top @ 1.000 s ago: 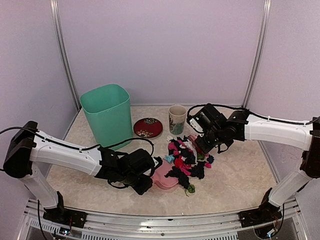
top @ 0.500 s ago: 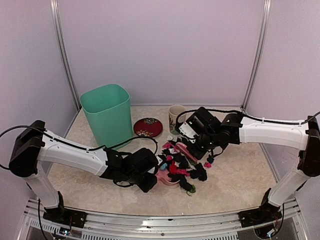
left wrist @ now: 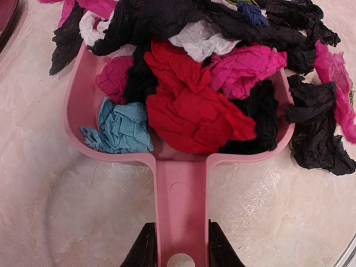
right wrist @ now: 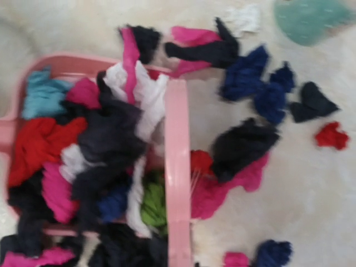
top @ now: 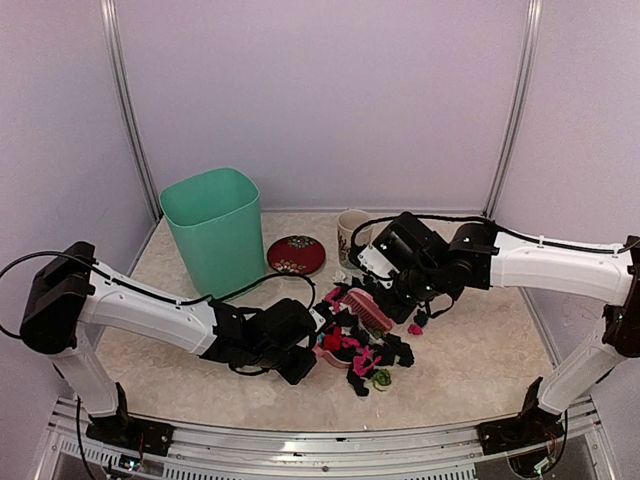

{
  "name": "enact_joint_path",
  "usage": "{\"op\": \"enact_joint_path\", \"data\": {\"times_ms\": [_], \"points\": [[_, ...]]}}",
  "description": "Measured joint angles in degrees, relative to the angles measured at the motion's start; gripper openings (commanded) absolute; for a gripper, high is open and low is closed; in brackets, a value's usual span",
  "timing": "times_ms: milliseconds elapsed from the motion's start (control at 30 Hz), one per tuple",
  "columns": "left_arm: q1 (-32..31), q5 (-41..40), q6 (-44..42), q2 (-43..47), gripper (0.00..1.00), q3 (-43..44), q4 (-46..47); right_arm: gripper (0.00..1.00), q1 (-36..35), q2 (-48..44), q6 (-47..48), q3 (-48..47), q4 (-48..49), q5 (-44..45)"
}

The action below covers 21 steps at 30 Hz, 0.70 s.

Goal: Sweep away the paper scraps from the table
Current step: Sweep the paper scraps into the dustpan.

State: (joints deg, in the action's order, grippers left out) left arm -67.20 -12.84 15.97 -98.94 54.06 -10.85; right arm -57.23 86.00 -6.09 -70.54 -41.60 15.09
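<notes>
The right wrist view is blurred, fingers cut off; the right gripper (top: 388, 300) is clamped tight on the pink brush (top: 362, 307). The left gripper (left wrist: 181, 250) pinches the smooth pink dustpan (left wrist: 181, 200) by its handle. Crumpled paper scraps (left wrist: 189, 105) heap inside, others strewn on the mottled worktop (left wrist: 55, 211).

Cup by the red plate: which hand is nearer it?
Right. The right hand is on the near side of the cup, slightly right; the left hand is farther toward the near edge, gripping the dustpan handle.
</notes>
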Motion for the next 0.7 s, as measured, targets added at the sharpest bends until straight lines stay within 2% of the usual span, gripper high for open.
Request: {"op": "enact_joint_path", "data": {"times_ms": [333, 700], "points": [[-0.02, -4.61, -0.22, 3.8, 0.0, -2.8, 1.49, 0.0, 0.02, -3.67, -3.1, -0.96, -3.78, 10.91], [-0.02, -8.41, -0.81, 9.79, 0.0, -3.02, 1.42, 0.0, 2.45, -14.45, -8.37, 1.6, -3.93, 19.26]]}}
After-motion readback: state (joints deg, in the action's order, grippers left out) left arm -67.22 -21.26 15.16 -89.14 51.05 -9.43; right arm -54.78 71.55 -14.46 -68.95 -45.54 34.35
